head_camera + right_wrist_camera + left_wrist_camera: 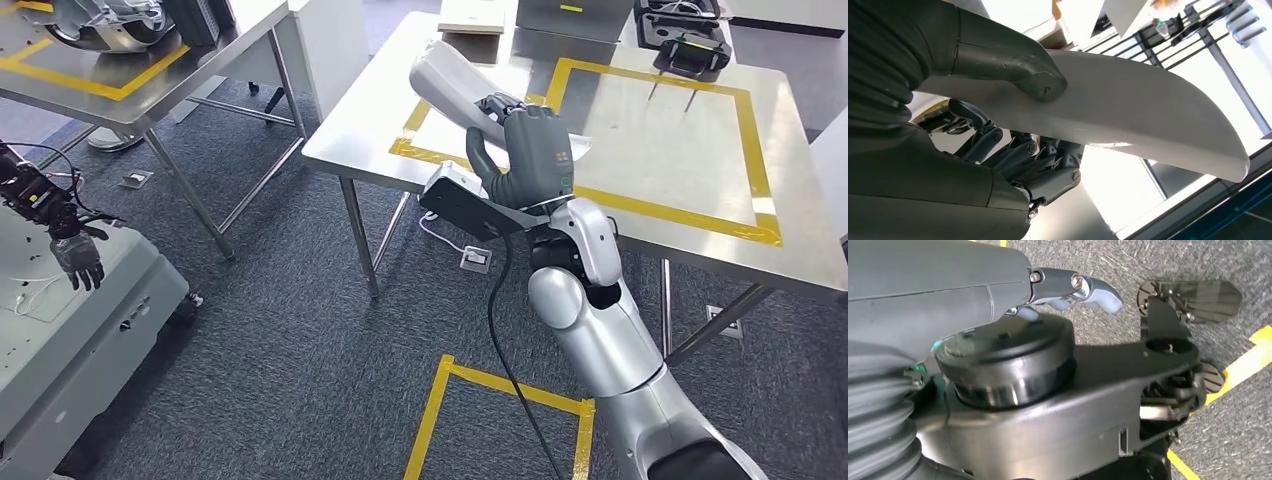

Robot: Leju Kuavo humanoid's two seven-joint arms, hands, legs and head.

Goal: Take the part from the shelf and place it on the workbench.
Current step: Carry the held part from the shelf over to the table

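Note:
The part (448, 82) is a long, white, curved shell. My right hand (535, 150) grips it at one end and holds it tilted over the near left corner of the steel workbench (660, 150), above the yellow tape frame (655, 208). In the right wrist view the thumb (1015, 67) presses on one face of the part (1138, 115) and the dark fingers (1023, 152) wrap the other face. My left hand (79, 260) hangs over the carpet, out of the head view, fingers apart and pointing down, holding nothing. A pale fingertip (1100, 294) shows in the left wrist view.
Black fixtures (690, 45) and a cardboard box (472, 18) stand along the workbench's far edge. A second steel table (150, 70) stands at the upper left. The grey cart (90, 320) is at the lower left. Yellow tape (470, 395) marks the carpet in front of me.

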